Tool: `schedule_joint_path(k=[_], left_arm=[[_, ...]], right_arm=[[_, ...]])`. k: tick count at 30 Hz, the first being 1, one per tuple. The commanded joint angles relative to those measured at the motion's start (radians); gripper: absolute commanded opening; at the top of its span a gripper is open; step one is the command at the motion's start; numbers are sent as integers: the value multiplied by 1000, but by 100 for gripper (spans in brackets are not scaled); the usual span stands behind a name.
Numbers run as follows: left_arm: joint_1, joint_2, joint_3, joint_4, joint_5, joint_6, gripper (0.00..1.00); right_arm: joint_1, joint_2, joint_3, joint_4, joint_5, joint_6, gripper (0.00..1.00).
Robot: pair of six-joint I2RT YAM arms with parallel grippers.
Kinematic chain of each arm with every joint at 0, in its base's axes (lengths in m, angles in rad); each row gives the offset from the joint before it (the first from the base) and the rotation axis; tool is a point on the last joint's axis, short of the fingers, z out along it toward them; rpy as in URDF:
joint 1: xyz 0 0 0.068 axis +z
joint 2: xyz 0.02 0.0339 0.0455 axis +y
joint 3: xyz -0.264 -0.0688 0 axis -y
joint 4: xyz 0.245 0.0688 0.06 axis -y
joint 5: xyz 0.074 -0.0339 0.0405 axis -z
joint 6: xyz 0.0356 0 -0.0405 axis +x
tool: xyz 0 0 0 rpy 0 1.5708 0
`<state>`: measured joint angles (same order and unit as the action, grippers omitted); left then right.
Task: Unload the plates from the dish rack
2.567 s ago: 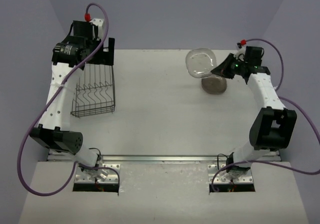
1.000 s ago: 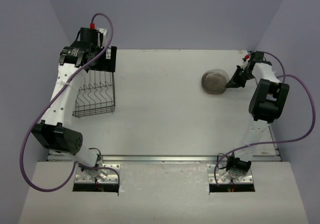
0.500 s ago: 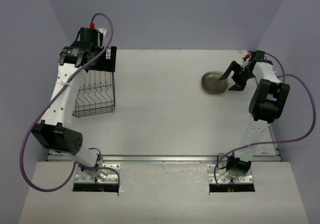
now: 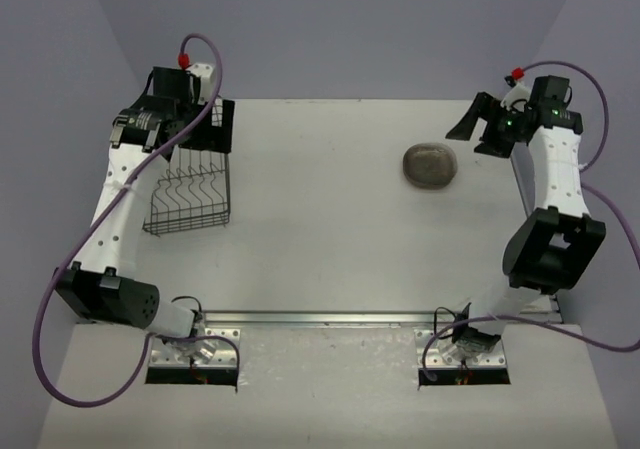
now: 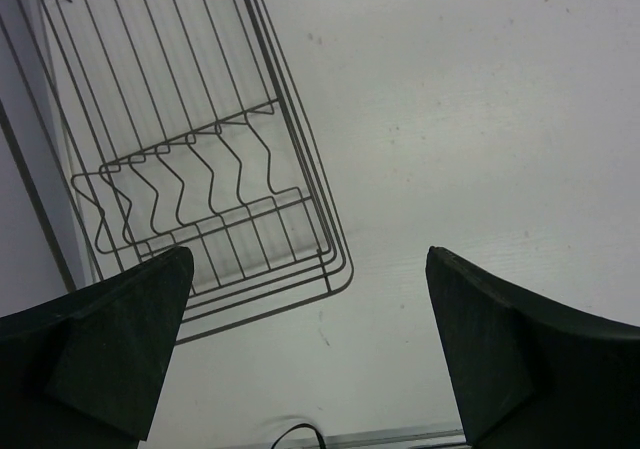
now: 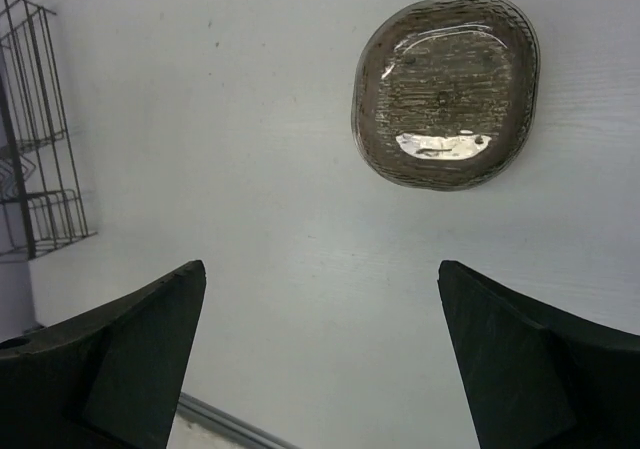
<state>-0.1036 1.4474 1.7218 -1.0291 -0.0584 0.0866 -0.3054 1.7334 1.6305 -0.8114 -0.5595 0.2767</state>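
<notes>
The dish rack [image 4: 190,191] is sitting on the bench [image 4: 320,249] at the left of the overhead frame. The plates [image 4: 431,164] are lying on the bench at upper right, well apart from it. The left tool [image 5: 310,359] is hanging over the rack's far end. The right tool [image 4: 478,136] is hovering just right of the plates, clear of them.
</notes>
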Motion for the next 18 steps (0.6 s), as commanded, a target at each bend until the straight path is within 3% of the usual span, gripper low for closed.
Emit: schedule_joint_path(k=[1,9,18], left_arm=[[-2,-109,-119,145,105,27,100],[-2,-310,-390,357,169,21,100],[-1,-421,-619,432,119,32,100]], right_arm=[[-3,-191,-192,110,33,-173,99],[-3,-613,-704,417,83,-268,99],[-3,-855,-974,516,57,-251,99]])
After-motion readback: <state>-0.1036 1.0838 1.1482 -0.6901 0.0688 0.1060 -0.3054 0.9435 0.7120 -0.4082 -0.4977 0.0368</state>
